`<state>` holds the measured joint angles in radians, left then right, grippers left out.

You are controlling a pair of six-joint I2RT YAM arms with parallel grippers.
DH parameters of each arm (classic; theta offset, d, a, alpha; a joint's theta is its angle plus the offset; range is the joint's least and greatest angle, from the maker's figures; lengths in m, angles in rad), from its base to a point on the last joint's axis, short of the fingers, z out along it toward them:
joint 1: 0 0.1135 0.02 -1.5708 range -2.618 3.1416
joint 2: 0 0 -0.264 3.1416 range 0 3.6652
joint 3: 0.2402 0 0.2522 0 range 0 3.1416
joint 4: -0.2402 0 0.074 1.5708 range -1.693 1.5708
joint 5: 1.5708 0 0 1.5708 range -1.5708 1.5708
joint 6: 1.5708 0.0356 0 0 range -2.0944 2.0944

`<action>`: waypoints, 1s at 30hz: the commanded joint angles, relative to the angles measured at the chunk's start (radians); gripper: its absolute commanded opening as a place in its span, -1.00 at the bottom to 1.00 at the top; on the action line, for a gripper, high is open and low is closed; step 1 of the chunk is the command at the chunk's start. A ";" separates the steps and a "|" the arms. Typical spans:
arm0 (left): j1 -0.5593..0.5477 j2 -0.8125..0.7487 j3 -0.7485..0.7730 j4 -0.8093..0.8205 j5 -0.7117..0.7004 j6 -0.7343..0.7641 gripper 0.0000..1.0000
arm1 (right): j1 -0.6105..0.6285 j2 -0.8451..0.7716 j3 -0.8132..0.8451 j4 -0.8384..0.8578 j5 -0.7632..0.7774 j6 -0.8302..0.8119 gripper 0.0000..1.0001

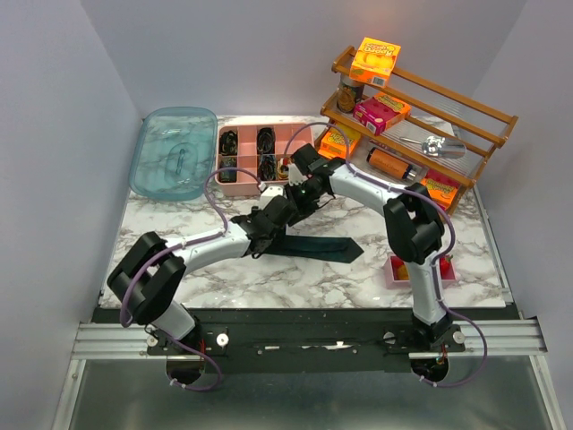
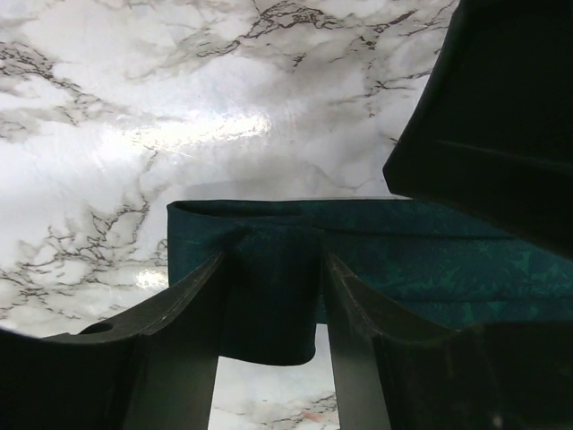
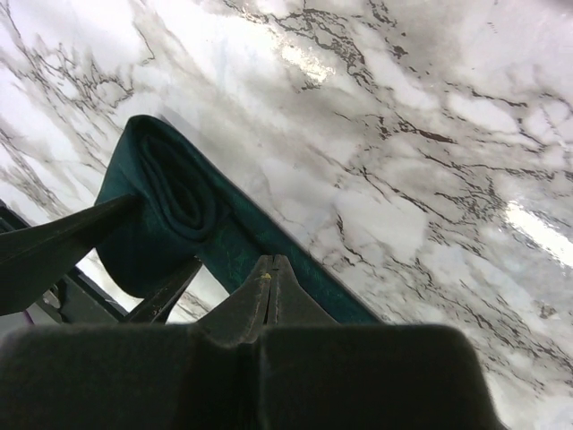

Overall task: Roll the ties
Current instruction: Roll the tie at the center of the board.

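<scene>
A dark teal tie (image 1: 327,247) lies flat across the middle of the marble table (image 1: 179,224), wide pointed end to the right. Its left end is wound into a small coil (image 2: 269,300). My left gripper (image 2: 273,262) is open around that coil, one finger (image 2: 192,309) on each side. In the right wrist view the coil (image 3: 170,202) shows its spiral, with the left fingers (image 3: 76,246) flanking it. My right gripper (image 3: 271,262) is shut with nothing in it, tip above the table just beside the coil. From above, the left gripper (image 1: 267,226) and right gripper (image 1: 302,201) meet there.
A pink divided box (image 1: 235,184) holding dark coils stands behind the grippers. A translucent blue lid (image 1: 175,152) lies at the back left. A wooden rack (image 1: 466,112) with packets and cans fills the back right. A small red tray (image 1: 396,271) sits by the right arm.
</scene>
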<state>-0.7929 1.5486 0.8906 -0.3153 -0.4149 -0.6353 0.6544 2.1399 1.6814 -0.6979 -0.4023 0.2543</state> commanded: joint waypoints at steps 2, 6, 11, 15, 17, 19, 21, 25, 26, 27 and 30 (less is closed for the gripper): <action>-0.008 -0.028 -0.044 0.070 0.074 -0.052 0.11 | -0.006 -0.057 -0.023 0.020 0.017 -0.003 -0.97; -0.008 -0.041 -0.058 0.104 0.099 -0.056 0.13 | -0.009 -0.075 -0.038 0.026 -0.001 -0.015 -0.97; -0.002 -0.100 -0.050 0.078 0.054 -0.058 0.46 | -0.004 -0.113 -0.075 0.049 -0.055 -0.018 -0.97; 0.044 -0.176 -0.074 0.073 0.063 -0.064 0.65 | 0.014 -0.133 -0.084 0.061 -0.081 -0.020 -0.97; 0.092 -0.225 -0.100 0.081 0.105 -0.064 0.70 | 0.027 -0.137 -0.086 0.069 -0.105 -0.017 -0.97; 0.128 -0.270 -0.125 0.081 0.161 -0.067 0.73 | 0.040 -0.135 -0.078 0.070 -0.127 -0.009 -0.97; 0.199 -0.300 -0.148 0.099 0.218 -0.072 0.80 | 0.056 -0.137 -0.071 0.077 -0.130 -0.006 -0.97; 0.342 -0.344 -0.229 0.171 0.413 -0.089 0.86 | 0.094 -0.118 -0.054 0.075 -0.145 0.000 -0.97; 0.362 -0.347 -0.243 0.189 0.491 -0.090 0.87 | 0.100 -0.106 -0.052 0.074 -0.145 0.000 -0.97; 0.397 -0.347 -0.254 0.218 0.516 -0.095 0.87 | 0.103 -0.101 -0.051 0.072 -0.144 0.000 -0.97; 0.440 -0.338 -0.300 0.289 0.597 -0.115 0.88 | 0.110 -0.081 -0.052 0.071 -0.126 0.002 -0.97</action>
<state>-0.4026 1.2137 0.6418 -0.1452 -0.0319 -0.7177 0.7521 2.0346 1.6093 -0.6369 -0.5171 0.2535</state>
